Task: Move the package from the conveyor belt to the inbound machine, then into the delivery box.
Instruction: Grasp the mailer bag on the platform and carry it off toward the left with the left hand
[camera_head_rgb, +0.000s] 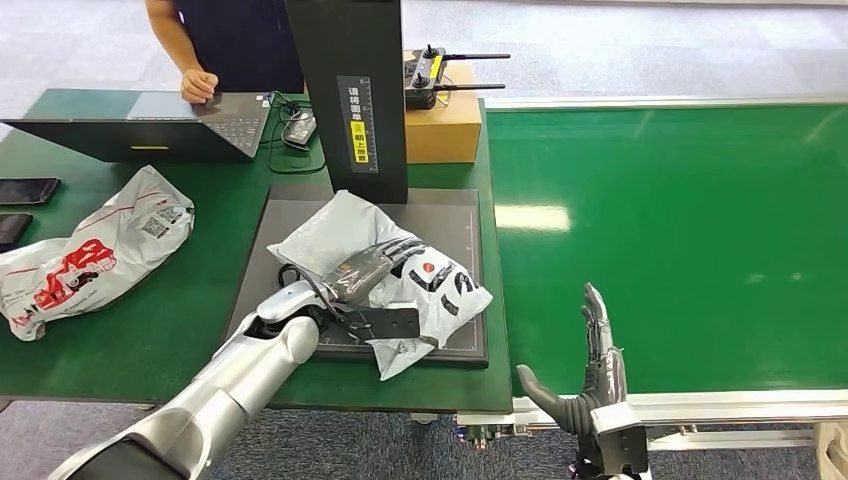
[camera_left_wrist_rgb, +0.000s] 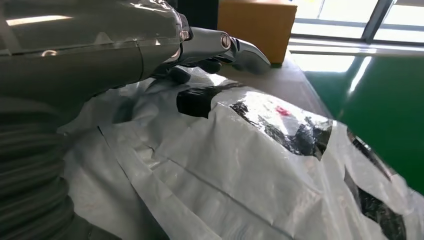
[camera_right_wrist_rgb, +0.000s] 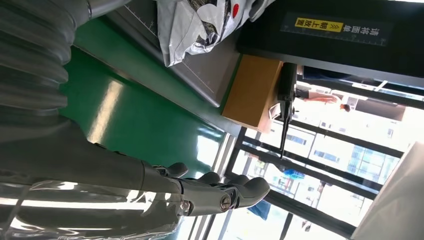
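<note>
Silver left forearm enters the head view at lower left, and its left hand (camera_head_rgb: 375, 265) rests palm-down on the package (camera_head_rgb: 420, 285), a grey poly mailer with black and red print, at centre frame. No closed grasp around the package is visible; the fingers lie flat over its top. The package lies on the dark platform of the inbound machine (camera_head_rgb: 470, 205), whose black column stands at upper centre. At lower right the right hand (camera_head_rgb: 590, 375) is held upright with fingers apart, holding nothing, at the near edge of the green conveyor belt (camera_head_rgb: 680, 220). A second mailer (camera_head_rgb: 95, 250) lies at left on the green surface (camera_head_rgb: 180, 330).

Left wrist view: the fingers (camera_left_wrist_rgb: 220, 42) stretch over crinkled, glossy film of the package, which runs from centre to lower right.

Right wrist view: the open fingers (camera_right_wrist_rgb: 220, 192) hang free at lower centre, with the package at the upper centre edge.

Handling, as a judgement: the package looks light, soft and slippery, so a pinch on a gathered fold or an edge seems safer than pressing on the flat top.
</note>
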